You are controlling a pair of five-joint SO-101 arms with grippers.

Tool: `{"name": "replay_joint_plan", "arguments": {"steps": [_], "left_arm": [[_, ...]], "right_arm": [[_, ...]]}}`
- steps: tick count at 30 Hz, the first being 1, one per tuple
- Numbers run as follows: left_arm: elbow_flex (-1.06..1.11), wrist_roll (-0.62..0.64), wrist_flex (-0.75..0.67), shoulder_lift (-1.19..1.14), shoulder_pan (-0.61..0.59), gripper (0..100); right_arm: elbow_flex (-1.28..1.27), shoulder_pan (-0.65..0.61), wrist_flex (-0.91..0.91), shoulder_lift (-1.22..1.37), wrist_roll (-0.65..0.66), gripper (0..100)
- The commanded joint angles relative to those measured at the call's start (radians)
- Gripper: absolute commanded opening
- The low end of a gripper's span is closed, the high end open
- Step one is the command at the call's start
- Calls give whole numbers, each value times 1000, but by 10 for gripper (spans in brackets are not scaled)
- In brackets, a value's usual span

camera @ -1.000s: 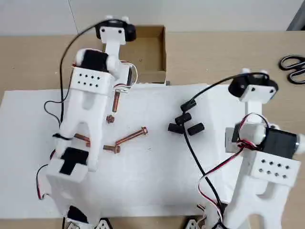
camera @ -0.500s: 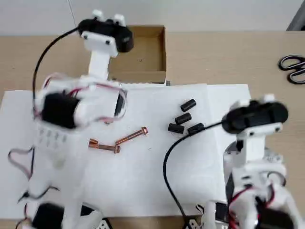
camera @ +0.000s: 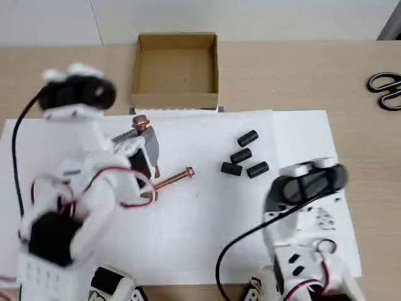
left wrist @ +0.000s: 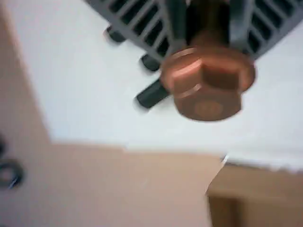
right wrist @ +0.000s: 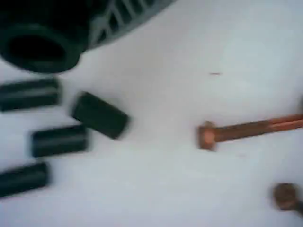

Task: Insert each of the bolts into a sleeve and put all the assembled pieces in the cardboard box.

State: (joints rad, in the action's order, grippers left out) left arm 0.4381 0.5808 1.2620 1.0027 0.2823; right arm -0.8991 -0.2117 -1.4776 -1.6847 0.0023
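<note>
Pinching a bolt point(left wrist: 207, 84) by its shank in the left pincer point(camera: 143, 139), near the cardboard box point(camera: 177, 100) at the tabletop's point(camera: 301, 75) far edge. Probably light, stiff, slippery; leave the tip free for a sleeve point(camera: 241, 155).

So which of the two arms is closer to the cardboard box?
Left. The left gripper, holding a bolt, is just in front of the near wall of the cardboard box. The right arm is much farther off, past the black sleeves.
</note>
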Motion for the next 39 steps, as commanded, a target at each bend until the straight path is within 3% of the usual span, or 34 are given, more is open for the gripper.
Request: {"name": "replay_joint_plan", "arguments": {"steps": [1, 7, 11, 23, 39], "left_arm": [[245, 29, -235, 221, 3, 5], [641, 34, -500, 612, 15, 5], [805, 31, -514, 829, 98, 5], [822, 84, -489, 799, 218, 5], [894, 84, -494, 798, 272, 5]], "right_arm": [[-87, -137, 85, -76, -32, 2], [-213, -274, 171, -130, -31, 2], [-259, -380, 236, -128, -31, 2], [-388, -556, 383, -125, -26, 2], [-393, -562, 384, -127, -25, 2]]}}
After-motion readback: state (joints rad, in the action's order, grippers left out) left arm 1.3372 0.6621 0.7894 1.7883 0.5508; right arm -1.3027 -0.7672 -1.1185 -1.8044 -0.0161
